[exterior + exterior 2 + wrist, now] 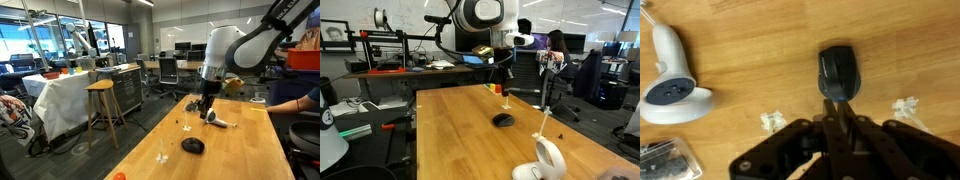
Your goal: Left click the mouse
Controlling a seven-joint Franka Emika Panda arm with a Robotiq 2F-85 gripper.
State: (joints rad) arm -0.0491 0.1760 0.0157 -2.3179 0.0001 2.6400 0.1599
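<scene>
Claw (837, 104) reads as slightly open with nothing in it: in the wrist view the two fingers sit close together. In an exterior view it hangs above the table (240, 150), touching nothing.

Table is a long wooden top, mostly bare. White handset (670, 75) lies on its side, well apart from the mouse. Mouse (837, 72) sits flat on the wood just ahead of the fingertips in the wrist view. In an exterior view the mouse (503, 120) is about mid-width, well in from both long edges. Two thin upright sticks are taped down near the claw, one on each side. A dark item (660, 160) shows in the corner of the wrist view, too blurred to name.

Progress, my read: no click made yet. You are still high up and not yet over the mouse body, so the approach is not done. Left to do:
- settle the tips over the left button
- come down and press
- lift off

I cannot tell from these pictures which end carries the buttons, so check that first.

Room: bare wood lies all around the mouse, so a straight descent looks free. The sticks stand near the path and could get brushed. The handset is well off to the side. No table edge is close enough to worry about.
</scene>
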